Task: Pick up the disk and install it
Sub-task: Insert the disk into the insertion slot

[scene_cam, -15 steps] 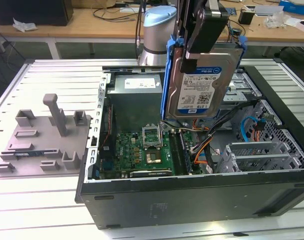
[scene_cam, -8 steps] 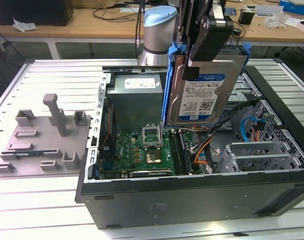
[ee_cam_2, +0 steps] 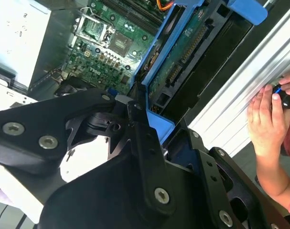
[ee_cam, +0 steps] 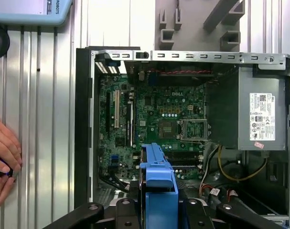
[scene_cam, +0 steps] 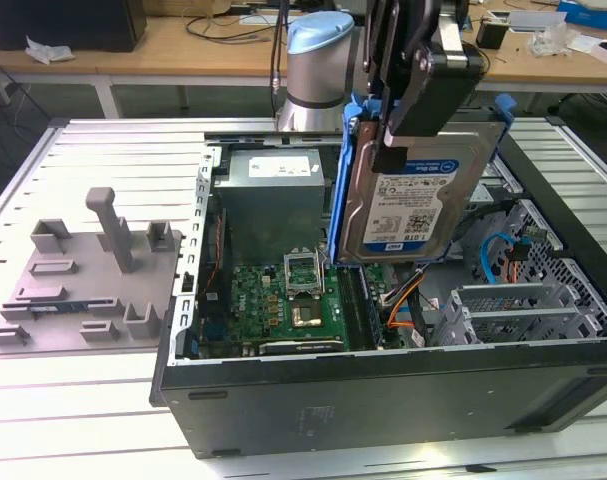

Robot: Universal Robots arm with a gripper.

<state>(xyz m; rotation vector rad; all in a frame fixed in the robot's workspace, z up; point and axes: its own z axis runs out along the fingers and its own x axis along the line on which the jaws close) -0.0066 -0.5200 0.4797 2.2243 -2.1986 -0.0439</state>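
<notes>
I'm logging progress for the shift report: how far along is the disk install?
Pickup looks done: the gripper is shut on the disk, holding it raised over the open computer case. Installing is left: the disk is not yet seated anywhere inside the case.

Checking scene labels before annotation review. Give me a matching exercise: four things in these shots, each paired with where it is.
Things:
1. disk
2. grey holder
3. power supply
4. person's hand

Places:
A. flat on the table, at the exterior view's left of the case
B. inside the case, next to the motherboard
C. gripped on edge by the end effector, above the open case
D. outside the case, by the table's edge

Pairs: 1-C, 2-A, 3-B, 4-D
</notes>
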